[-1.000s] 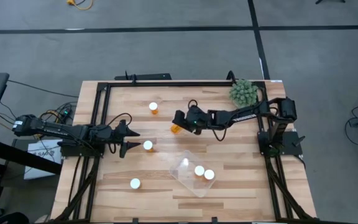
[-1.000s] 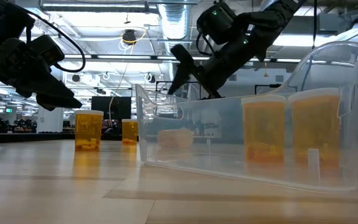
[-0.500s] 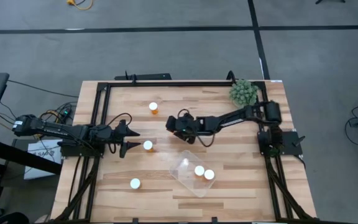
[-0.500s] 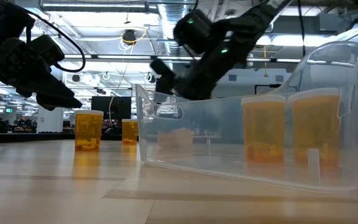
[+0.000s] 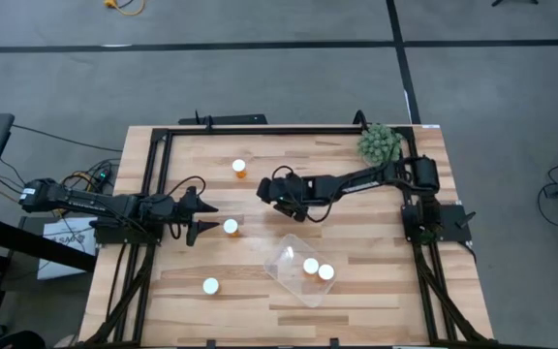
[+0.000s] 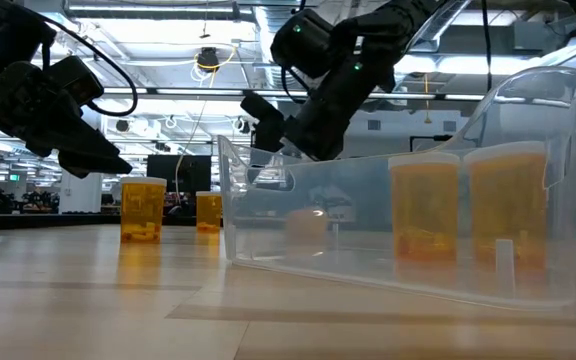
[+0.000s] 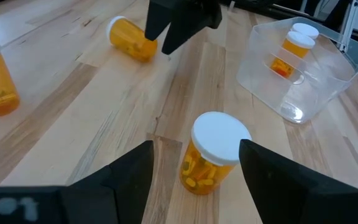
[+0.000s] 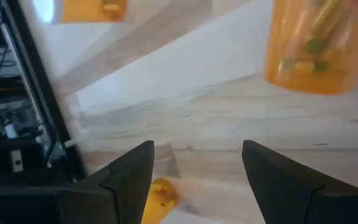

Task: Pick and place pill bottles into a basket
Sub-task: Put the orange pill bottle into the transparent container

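Observation:
My right gripper (image 5: 264,192) is open over the table's middle, its fingers (image 7: 178,22) pointing down beside a pill bottle lying on its side (image 7: 132,38); the gripper hides that bottle in the high view. My left gripper (image 5: 204,218) is open and empty, with an upright pill bottle (image 5: 231,226) standing on the table just beyond its fingertips (image 7: 213,155). One pill bottle (image 5: 239,168) stands toward the far edge and another (image 5: 210,286) near the front left. The clear basket (image 5: 284,254) holds two upright bottles (image 5: 310,266) (image 5: 325,272). My right gripper's fingertip (image 7: 157,34) stands at the lying bottle's bottom end (image 7: 146,46), coming from above. I cannot tell whether it touches the bottle. The bottle lies on the table.
A green spiky plant ball (image 5: 380,142) sits at the far right corner. A black metal frame (image 5: 153,174) runs along the table's left, far and right edges. In the low view the basket wall (image 6: 268,180) stands close in front.
My right gripper has gone toward the table's left edge and now stands over the lying bottle, which showed clear of it a second ago. My left gripper has kept still.

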Controlling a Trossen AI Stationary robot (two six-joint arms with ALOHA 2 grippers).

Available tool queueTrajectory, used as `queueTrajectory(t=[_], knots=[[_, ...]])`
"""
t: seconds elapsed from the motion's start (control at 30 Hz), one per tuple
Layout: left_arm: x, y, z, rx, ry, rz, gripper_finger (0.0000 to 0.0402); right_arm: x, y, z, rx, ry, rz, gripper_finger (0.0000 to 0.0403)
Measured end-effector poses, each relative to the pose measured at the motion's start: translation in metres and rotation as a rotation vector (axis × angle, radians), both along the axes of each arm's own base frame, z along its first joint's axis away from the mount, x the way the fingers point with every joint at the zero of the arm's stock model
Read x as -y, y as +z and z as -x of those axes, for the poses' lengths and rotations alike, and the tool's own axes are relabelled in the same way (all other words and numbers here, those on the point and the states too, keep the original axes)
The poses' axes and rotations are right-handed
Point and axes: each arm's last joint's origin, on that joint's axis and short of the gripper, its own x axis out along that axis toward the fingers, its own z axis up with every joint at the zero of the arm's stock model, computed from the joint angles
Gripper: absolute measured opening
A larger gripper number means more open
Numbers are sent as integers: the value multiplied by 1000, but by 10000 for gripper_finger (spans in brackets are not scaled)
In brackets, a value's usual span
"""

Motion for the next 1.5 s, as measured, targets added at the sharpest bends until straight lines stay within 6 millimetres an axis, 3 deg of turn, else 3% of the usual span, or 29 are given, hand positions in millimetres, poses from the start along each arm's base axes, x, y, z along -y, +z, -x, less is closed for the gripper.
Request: queueTrajectory(t=[0.3, 0.63, 1.5], knots=[[0, 0, 0, 0, -1, 0, 226, 4, -4, 5, -59, 60, -57, 240], [0, 0, 0, 0, -1, 0, 226, 11, 7, 29, -241, 81, -65, 240], [0, 0, 0, -1, -1, 0, 226, 57, 9, 25, -146, 61, -2, 240]])
